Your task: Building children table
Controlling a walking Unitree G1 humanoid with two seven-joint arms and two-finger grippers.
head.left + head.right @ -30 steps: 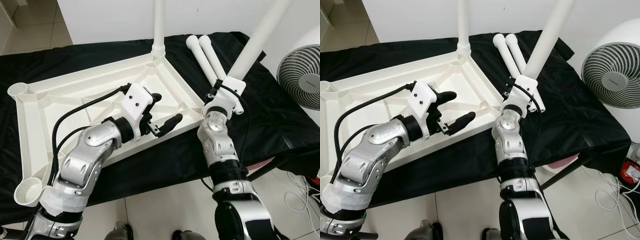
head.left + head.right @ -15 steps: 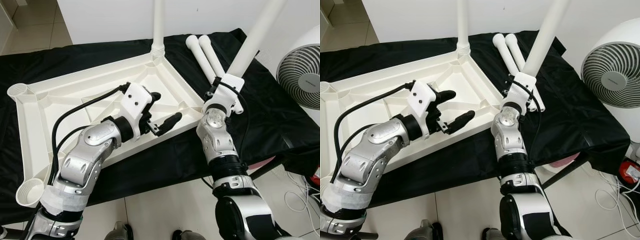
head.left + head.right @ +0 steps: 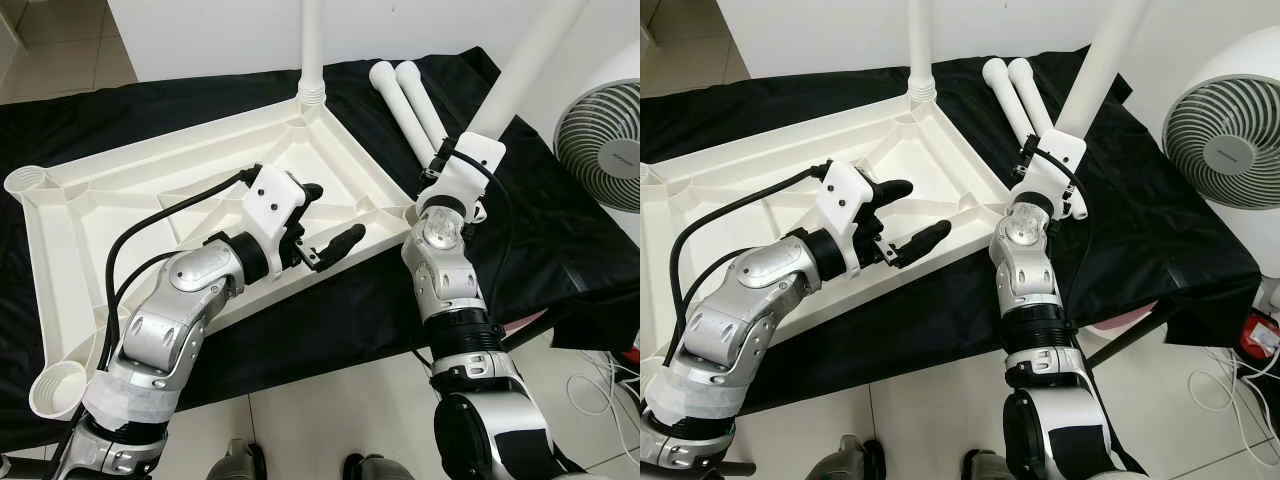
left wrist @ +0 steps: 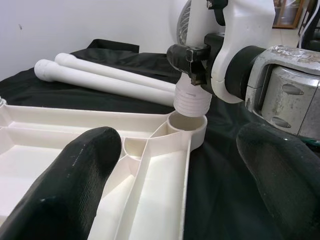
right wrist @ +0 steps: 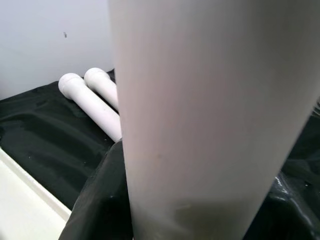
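A white tabletop (image 3: pixel 120 200) lies upside down on a black cloth. One white leg (image 3: pixel 312 50) stands screwed into its far corner. My right gripper (image 4: pixel 196 56) is shut on another leg (image 3: pixel 520 70), held tilted. The threaded end (image 4: pixel 192 101) of that leg rests at the mouth of the near right corner socket (image 4: pixel 187 129). My left gripper (image 3: pixel 328 222) hovers open over the tabletop's ribs, just left of that socket, with nothing in it. Two more legs (image 3: pixel 408 100) lie side by side on the cloth beyond.
A white fan (image 3: pixel 602 140) stands at the right, close to the tilted leg. Two open sockets sit at the tabletop's left corners (image 3: pixel 25 180) (image 3: pixel 55 388). The cloth (image 3: pixel 540 230) hangs over the table's near edge above a tiled floor.
The camera has shifted a little. My right gripper and its leg have risen slightly. The left gripper holds the same open pose.
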